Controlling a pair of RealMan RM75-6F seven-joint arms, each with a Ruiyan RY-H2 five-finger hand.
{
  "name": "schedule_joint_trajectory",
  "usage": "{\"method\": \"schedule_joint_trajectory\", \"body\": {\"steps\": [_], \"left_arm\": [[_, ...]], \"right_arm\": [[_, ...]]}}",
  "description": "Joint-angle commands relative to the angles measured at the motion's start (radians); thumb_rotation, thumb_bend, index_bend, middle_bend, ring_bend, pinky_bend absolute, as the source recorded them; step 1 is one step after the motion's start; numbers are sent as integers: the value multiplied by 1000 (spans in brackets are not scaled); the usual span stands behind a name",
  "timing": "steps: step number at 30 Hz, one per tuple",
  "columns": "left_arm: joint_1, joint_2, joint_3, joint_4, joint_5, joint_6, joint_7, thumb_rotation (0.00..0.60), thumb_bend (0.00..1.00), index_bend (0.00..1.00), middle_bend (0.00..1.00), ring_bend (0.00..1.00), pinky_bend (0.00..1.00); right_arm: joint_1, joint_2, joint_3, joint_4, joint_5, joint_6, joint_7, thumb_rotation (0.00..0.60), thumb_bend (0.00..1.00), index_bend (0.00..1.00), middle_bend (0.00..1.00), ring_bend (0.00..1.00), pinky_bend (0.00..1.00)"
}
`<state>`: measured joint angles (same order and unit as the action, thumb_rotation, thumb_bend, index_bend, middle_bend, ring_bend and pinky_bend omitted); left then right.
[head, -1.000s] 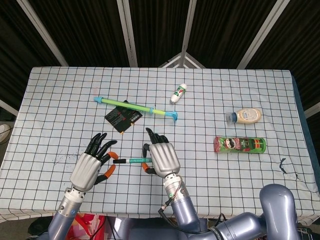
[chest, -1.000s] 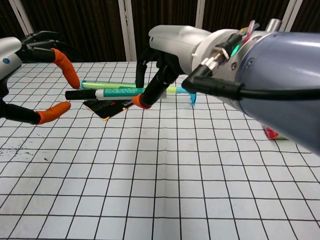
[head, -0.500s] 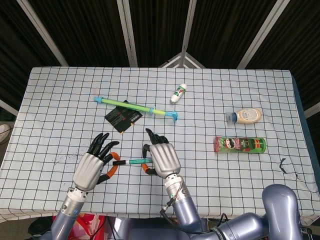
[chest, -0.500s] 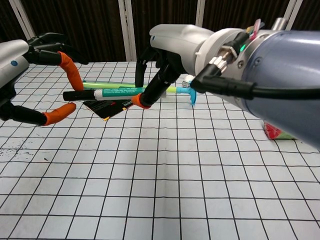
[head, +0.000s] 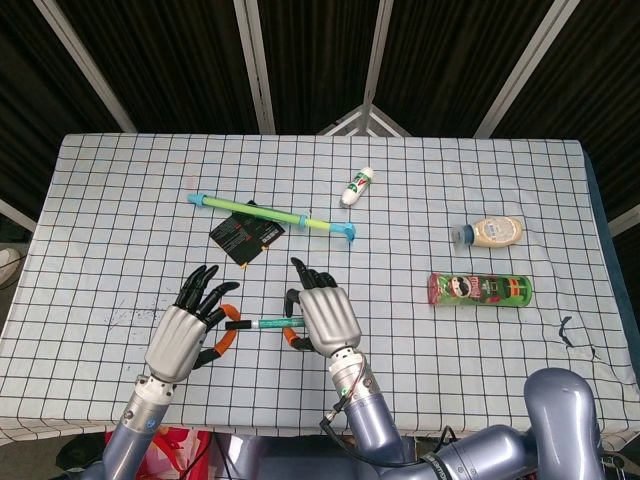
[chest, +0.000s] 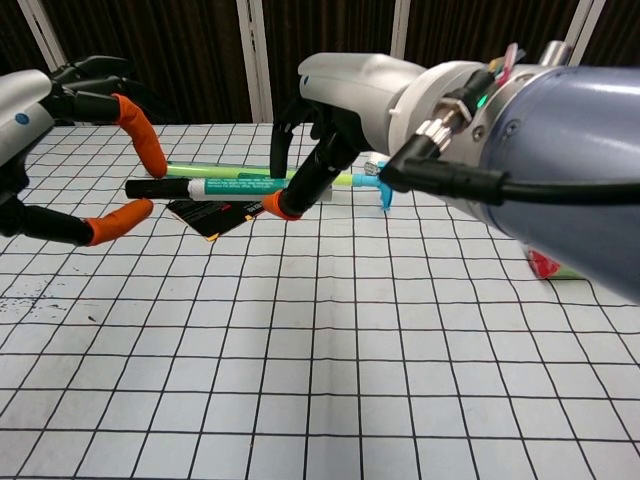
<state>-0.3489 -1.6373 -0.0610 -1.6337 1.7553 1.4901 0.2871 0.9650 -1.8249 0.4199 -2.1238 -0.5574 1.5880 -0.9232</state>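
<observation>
My right hand pinches a green and white pen and holds it level above the checked tablecloth. The pen's black cap points toward my left hand. That hand is spread, and its orange fingertips sit above and below the cap. I see a small gap between them and the cap.
Behind the hands lie a black packet and a long green and blue stick. A small white bottle lies further back. At the right lie a pale sauce bottle and a green crisp can.
My left hand has edged to the right, bringing its fingertips closer around the pen's black cap. The right hand and the pen have hardly moved.
</observation>
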Motion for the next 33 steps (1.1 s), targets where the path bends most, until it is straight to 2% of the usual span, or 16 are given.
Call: {"method": "schedule_joint_trajectory", "body": {"steps": [1,33], "left_arm": [[-1,-3,0,3,5,4,-7,600,478,506,215,0,30],[-8,-28,-7,29,-6,7,-24,600,481,537,244,0,30]], "right_arm": [[0,0,0,-1,1,1,0,600,494,674,68,157,171],[-12,21,-11,-18,-1,-8,25,600,493,687,68,159,171]]}}
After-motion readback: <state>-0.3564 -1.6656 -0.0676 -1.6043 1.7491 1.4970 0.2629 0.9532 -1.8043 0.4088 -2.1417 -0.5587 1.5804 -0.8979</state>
